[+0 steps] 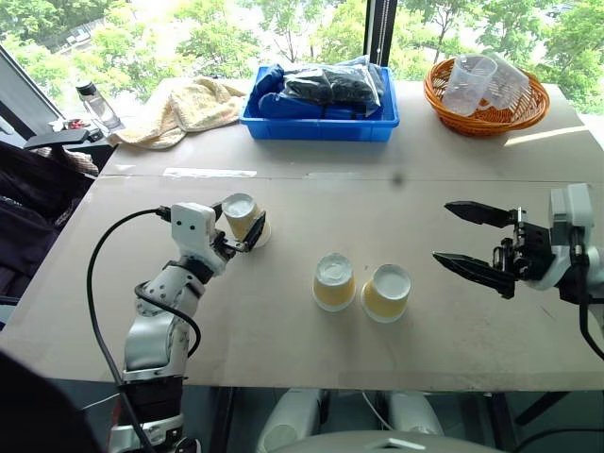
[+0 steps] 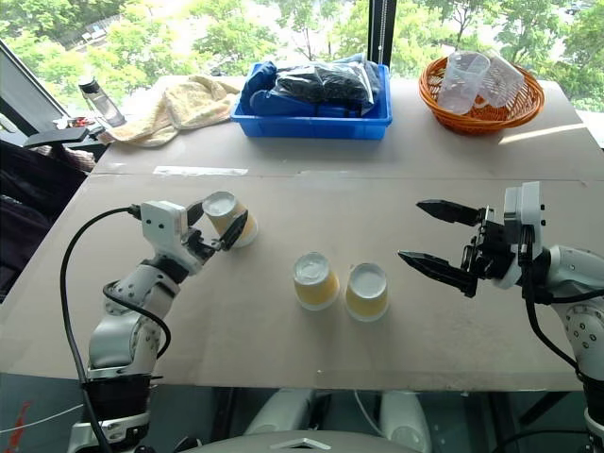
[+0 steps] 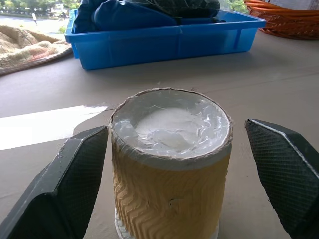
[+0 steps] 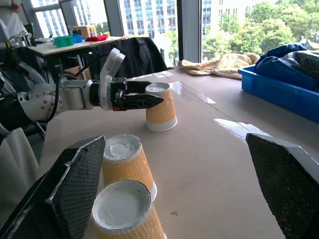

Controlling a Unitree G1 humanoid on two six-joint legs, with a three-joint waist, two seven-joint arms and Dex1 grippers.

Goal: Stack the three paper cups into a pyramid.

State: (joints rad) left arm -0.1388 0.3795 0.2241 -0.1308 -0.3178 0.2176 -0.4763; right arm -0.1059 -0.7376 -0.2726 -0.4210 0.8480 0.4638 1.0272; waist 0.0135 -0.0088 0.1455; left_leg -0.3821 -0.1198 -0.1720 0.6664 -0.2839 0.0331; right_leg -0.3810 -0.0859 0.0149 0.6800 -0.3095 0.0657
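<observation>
Nearest, at lower centre of the head view, two paper cups sit upside down on the surface (image 1: 283,349): the left base cup (image 1: 334,281) and the right base cup (image 1: 386,292), just beside each other, white bases up. Judgement: they are set close as a bottom row, so that a third cup can bridge both flat bases. At the right edge of the frame the right gripper (image 1: 461,236) hangs level above the surface, pointing toward the pair, fingers wide apart and empty; it stands well apart from the cups, likely parked clear of the stacking spot. At left of centre the third cup (image 1: 243,219), also inverted, stands alone on the surface, apart from the pair. The left gripper (image 1: 243,226) straddles it, fingers apart; in the left wrist view one finger (image 3: 75,184) lies close against the cup wall, the other stands off, so no clamp yet. Approach is level, at mid-wall, which suits a side grasp that keeps the cup upright-inverted for lifting. Farther back: a blue bin (image 1: 319,123), a towel (image 1: 184,109), an orange basket (image 1: 486,99) with clear cups.
</observation>
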